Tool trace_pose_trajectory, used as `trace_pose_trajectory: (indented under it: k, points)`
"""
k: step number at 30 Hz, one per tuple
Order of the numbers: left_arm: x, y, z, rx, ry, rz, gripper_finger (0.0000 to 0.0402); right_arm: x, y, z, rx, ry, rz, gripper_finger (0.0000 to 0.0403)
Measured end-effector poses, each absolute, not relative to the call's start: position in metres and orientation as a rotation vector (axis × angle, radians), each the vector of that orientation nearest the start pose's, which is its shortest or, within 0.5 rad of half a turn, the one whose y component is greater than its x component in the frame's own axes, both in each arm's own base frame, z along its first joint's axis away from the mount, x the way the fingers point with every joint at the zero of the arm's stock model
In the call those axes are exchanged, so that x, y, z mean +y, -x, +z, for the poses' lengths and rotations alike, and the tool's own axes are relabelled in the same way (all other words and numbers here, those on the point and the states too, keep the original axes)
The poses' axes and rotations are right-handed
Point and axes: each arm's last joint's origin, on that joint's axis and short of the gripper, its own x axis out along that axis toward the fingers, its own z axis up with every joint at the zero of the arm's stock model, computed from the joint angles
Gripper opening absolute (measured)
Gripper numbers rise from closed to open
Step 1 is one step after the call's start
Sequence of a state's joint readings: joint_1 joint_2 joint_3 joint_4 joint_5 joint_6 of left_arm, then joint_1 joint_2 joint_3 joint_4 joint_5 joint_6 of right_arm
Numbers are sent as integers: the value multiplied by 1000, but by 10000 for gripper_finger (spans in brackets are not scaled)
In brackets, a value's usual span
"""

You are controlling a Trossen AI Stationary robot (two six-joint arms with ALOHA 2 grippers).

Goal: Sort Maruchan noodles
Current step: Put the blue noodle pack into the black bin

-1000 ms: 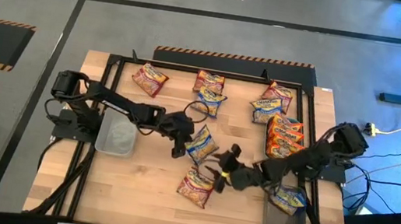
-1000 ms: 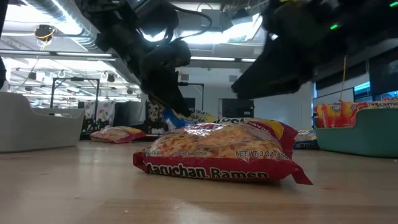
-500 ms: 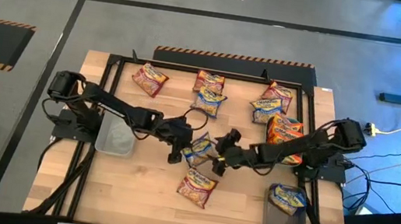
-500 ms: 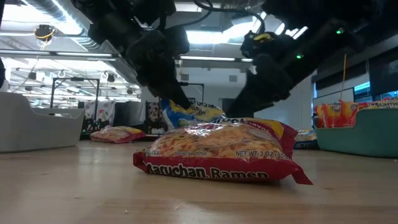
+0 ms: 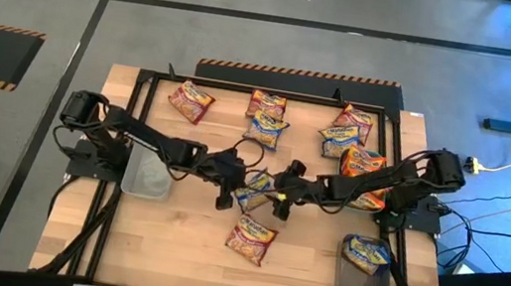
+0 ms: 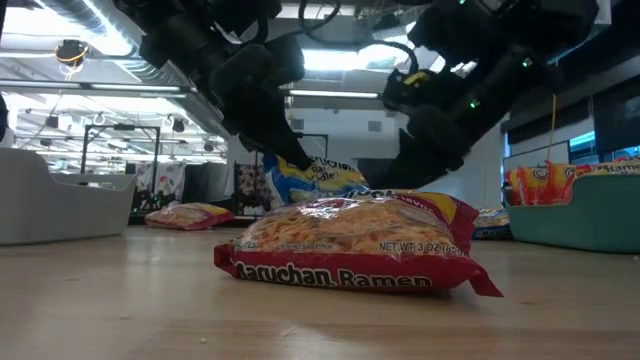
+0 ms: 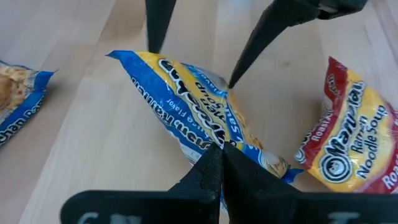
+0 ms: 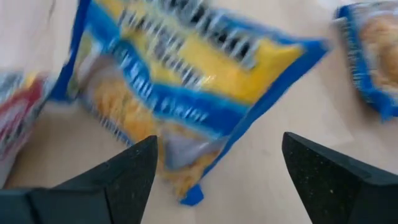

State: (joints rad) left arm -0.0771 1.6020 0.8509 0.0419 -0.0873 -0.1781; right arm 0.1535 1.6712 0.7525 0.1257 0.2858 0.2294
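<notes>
A blue-and-yellow noodle packet (image 5: 254,193) is at the table's middle with my left gripper (image 7: 219,152) shut on it. My right gripper (image 8: 219,140) comes from the right and is open, its fingers (image 7: 252,43) astride the packet's other end. A maroon-and-yellow packet (image 6: 350,250) lies flat on the table just nearer. More packets (image 5: 266,116) lie along the far side. My left gripper pinches the blue-and-yellow packet by one edge (image 7: 208,134) between its two fingertips, slanting down from the table's left. The packet is crumpled and tilted up from the fingers (image 6: 310,175); the maroon packet hides whether its low end touches the table. My right gripper: I cannot tell whether its fingers touch the packet.
A clear tray (image 5: 146,176) stands at the left under my left arm. A grey tray (image 5: 361,283) at the near right holds a blue packet. A teal tray (image 6: 580,220) at the right holds orange packets. Bare wood lies at the near left.
My right gripper has moved a little toward the far edge, up to the blue-and-yellow packet. The packet, held by my left gripper, has bunched up and risen more into sight behind the maroon packet.
</notes>
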Motion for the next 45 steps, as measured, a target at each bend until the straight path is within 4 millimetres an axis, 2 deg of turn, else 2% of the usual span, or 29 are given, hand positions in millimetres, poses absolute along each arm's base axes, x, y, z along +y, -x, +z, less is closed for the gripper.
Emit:
trace_pose_trajectory:
  k: [4,10,15,21,25,32,36,45]
  points:
    - [-31,-321,183,685,80,38,0,39,-307,137,781,-12,-159,325]
    - [-39,-323,187,635,27,-7,0,34,-313,137,702,-5,-100,325]
    - [-41,-323,187,632,24,-13,0,36,-316,125,593,-60,70,325]
    - [-39,-324,187,625,21,-8,0,39,-320,111,553,-83,123,321]
    - [-39,-324,187,625,22,-8,0,39,-322,109,536,-85,129,283]
    - [-39,-325,189,609,32,-4,3,39,-322,109,533,-78,131,160]
    - [-39,-326,191,577,71,15,26,39,-322,109,536,-66,134,99]
    - [-38,-326,193,560,77,73,123,41,-322,109,537,-47,115,108]
